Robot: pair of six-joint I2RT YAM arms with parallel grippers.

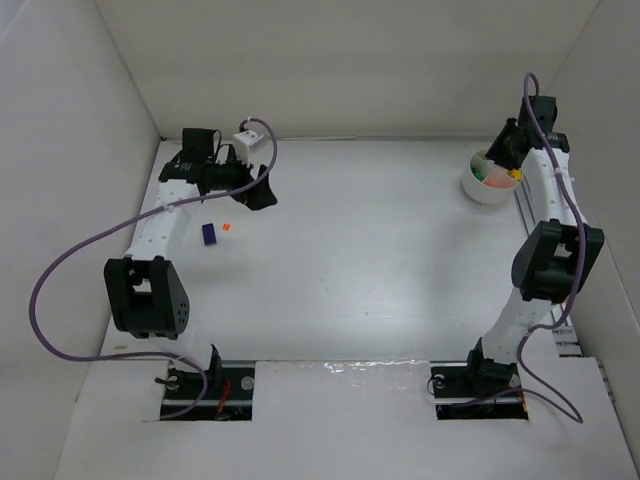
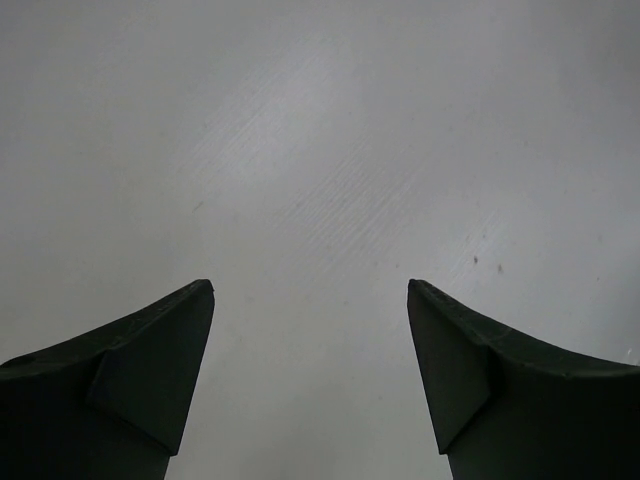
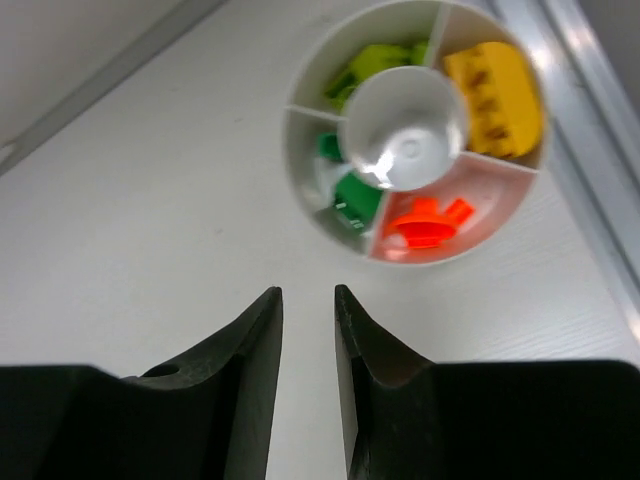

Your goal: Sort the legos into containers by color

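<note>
White boxed-in surface (image 1: 380, 280): blue lego (image 1: 209, 233) and orange lego (image 1: 227, 227) loose near left jaws, wide open, empty, likely staging a pick. Right jaws barely apart, empty, by cup (image 3: 405, 130); wedges hold green, yellow, orange.

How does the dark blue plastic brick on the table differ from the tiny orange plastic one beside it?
The dark blue brick is clearly larger than the orange brick, and it lies to the left of it. Both sit loose on the white table.
</note>
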